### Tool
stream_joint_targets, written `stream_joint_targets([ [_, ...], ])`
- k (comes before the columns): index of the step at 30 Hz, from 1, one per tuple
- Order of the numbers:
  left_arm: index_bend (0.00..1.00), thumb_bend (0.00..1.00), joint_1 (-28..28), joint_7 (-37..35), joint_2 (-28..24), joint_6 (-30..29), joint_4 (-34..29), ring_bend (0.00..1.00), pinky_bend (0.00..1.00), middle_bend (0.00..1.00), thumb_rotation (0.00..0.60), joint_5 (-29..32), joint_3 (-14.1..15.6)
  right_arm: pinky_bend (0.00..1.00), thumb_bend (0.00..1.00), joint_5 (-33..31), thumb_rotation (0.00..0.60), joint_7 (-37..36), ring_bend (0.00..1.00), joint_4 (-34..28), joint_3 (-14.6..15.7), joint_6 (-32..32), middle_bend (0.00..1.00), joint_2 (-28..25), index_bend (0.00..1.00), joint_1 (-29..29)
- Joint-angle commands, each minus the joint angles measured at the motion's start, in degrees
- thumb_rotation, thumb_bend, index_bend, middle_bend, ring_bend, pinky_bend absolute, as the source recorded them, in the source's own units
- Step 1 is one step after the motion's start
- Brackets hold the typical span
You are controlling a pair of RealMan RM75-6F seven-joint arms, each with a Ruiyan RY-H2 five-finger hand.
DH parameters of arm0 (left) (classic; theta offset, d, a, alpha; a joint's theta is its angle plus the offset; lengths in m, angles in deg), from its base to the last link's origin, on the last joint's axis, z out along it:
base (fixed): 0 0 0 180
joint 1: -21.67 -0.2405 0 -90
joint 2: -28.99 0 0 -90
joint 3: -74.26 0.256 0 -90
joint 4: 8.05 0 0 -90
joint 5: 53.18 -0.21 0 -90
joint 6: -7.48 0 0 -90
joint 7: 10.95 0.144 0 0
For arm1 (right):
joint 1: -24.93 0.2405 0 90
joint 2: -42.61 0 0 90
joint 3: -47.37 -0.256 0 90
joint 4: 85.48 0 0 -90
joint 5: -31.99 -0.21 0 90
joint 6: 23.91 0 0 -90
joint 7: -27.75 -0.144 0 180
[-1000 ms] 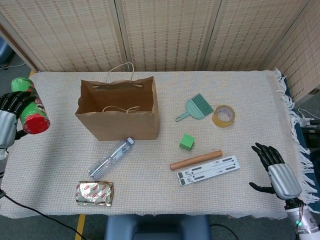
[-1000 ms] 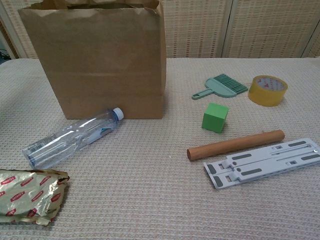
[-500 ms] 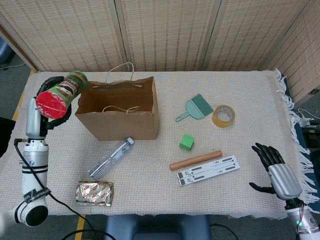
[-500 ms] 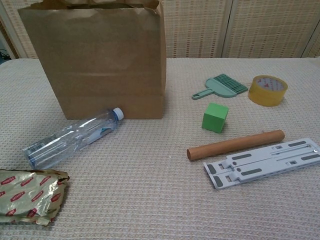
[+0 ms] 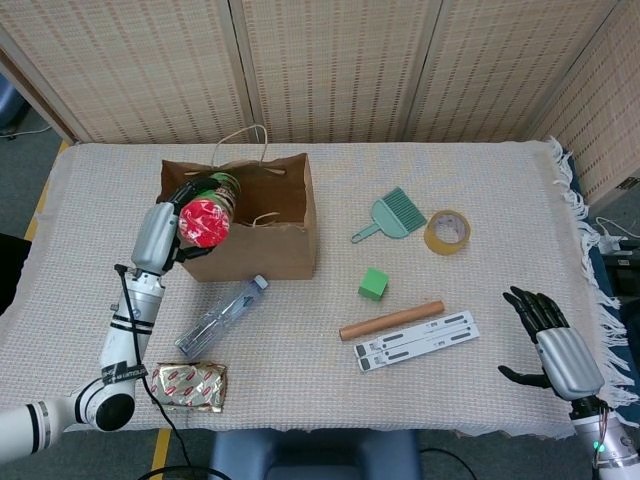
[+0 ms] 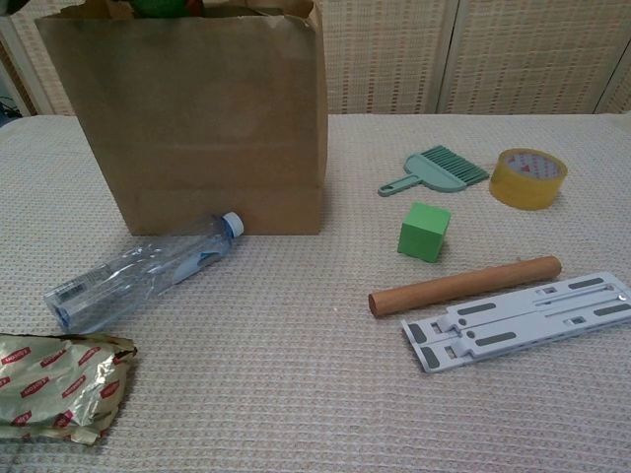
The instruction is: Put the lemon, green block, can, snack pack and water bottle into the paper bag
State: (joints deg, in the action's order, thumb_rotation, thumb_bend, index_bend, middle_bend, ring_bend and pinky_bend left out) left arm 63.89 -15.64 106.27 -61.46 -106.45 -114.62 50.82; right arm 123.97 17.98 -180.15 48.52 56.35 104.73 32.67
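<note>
Woven tablecloth [image 5: 480, 190]: left hand [image 5: 165, 225] holds the can [image 5: 207, 215] over the open paper bag [image 5: 250, 250]; right hand [image 5: 550, 335], fingers spread and empty, hovers above the table's near right edge.

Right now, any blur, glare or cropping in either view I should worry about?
Head view: even light, soft shadows, left hand and can slightly soft over the paper bag; right hand sharp near the frame edge. Chest view: sharp; the bag's top and the snack pack are cropped; mild sheen on the water bottle.
</note>
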Motion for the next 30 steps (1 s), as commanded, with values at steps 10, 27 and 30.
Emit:
stream_joint_targets([
  [10,0.04,0.42,1.09,3.31,-1.09,2.47,0.27,0.00,0.16,0.00,0.600,2.51,-0.13,0.00,0.00,-0.08,0.600,0.08,0.00,-0.14,0.02,-0.12,0.00,-0.11,0.00,0.00],
  [27,0.00,0.36,-3.52,-0.51,-7.99,3.60,-1.58,0.00,0.13,0.00,0.600,3.54,-0.29,0.00,0.00,-0.21,0.600,1.50,0.00,0.11,-0.13,0.02,0.00,0.51,0.00,-0.08],
  [30,0.00,0.35,-3.27,-0.16,-7.74,3.78,-1.78,0.00,0.13,0.00,0.600,3.49,-0.24,0.00,0.00,-0.18,0.600,1.44,0.00,0.15,-0.13,0.09,0.00,0.48,0.00,-0.11],
])
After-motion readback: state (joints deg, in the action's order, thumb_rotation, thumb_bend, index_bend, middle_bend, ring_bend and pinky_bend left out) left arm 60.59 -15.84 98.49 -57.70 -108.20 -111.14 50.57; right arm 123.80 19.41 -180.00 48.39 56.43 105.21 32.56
